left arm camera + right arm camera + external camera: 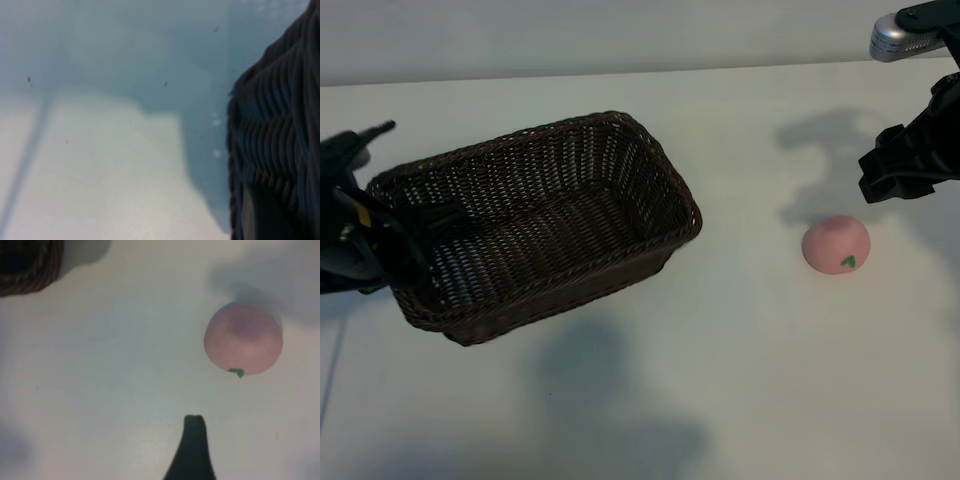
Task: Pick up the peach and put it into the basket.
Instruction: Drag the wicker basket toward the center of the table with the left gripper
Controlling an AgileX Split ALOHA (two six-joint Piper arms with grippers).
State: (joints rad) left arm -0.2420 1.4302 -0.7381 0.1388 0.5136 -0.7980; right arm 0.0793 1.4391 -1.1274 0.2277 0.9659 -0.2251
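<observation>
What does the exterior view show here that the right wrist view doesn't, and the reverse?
Only the exterior view shows the whole basket, with the left end effector at its left end, and the right arm's end effector above and just behind the peach. Only the right wrist view shows a dark fingertip of that end effector, clear of the peach. Both show the peach lying on the white table, outside the basket, with its green leaf mark visible.

A plain white surface (740,380) filling much of the frame, soft grey shadows lying at lower centre and upper right.
</observation>
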